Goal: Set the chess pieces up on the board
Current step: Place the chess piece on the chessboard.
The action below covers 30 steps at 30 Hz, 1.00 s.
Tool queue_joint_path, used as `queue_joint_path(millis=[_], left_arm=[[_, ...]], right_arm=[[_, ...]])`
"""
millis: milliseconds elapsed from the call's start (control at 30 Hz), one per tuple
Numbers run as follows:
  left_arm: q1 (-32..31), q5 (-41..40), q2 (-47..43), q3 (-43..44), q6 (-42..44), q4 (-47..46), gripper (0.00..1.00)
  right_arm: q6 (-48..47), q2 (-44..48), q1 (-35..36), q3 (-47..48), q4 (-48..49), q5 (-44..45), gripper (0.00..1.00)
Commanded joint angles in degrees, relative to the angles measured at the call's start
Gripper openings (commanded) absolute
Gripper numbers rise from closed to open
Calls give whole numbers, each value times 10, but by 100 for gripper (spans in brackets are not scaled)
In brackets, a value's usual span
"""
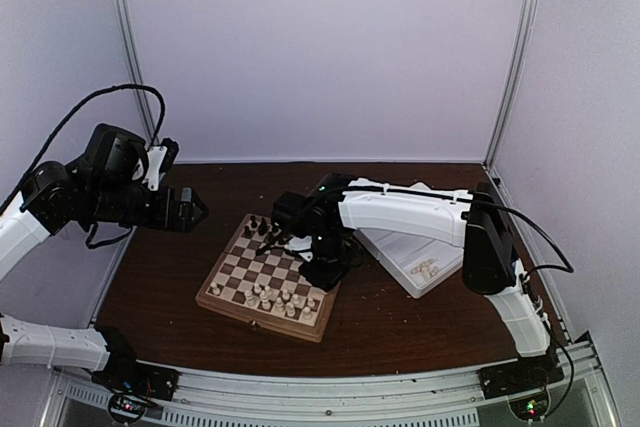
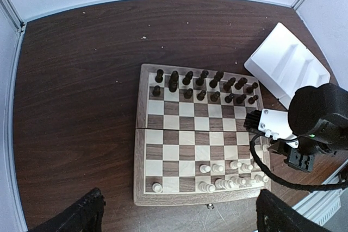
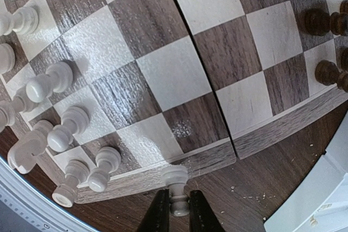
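The board (image 1: 225,292) lies mid-table with dark figures (image 2: 206,85) lined up on its far rows. Several cream chess pieces (image 2: 234,175) stand or lie bunched in its near right corner, and one stands alone near the left corner (image 2: 157,187). My right gripper (image 3: 175,210) is shut on one cream piece (image 3: 176,180), held just over the board's wooden frame (image 3: 261,134) at its right edge. More cream pieces (image 3: 54,80) crowd the squares to the left of it. My left gripper (image 2: 179,215) hangs open high above the table left of the board (image 1: 190,209), holding nothing.
A white plastic tray (image 1: 420,257) lies tilted right of the board, close behind my right arm (image 2: 321,112). A black cable (image 2: 261,161) loops over the board's right edge. White walls and metal posts enclose the dark wooden table (image 1: 380,332).
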State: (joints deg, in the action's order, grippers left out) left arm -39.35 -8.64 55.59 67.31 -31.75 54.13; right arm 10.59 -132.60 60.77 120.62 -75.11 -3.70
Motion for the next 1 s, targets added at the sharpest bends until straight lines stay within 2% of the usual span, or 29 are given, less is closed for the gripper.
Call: queue_joint_path(millis=[0, 167, 567, 733, 833, 967], left_arm=[[2, 7, 3, 15, 8, -7, 98], [2, 9, 5, 15, 8, -8, 98], [2, -1, 9, 20, 15, -2, 98], [2, -18, -3, 14, 18, -7, 98], [2, 1, -8, -5, 23, -30, 98], [2, 33, 12, -8, 16, -38, 98]], right_arm=[[1, -1, 4, 14, 5, 5, 18], [0, -1, 4, 21, 9, 6, 25], [3, 39, 4, 9, 33, 15, 33], [4, 150, 2, -87, 118, 33, 41], [8, 231, -2, -165, 191, 34, 42], [12, 333, -8, -282, 270, 80, 46]])
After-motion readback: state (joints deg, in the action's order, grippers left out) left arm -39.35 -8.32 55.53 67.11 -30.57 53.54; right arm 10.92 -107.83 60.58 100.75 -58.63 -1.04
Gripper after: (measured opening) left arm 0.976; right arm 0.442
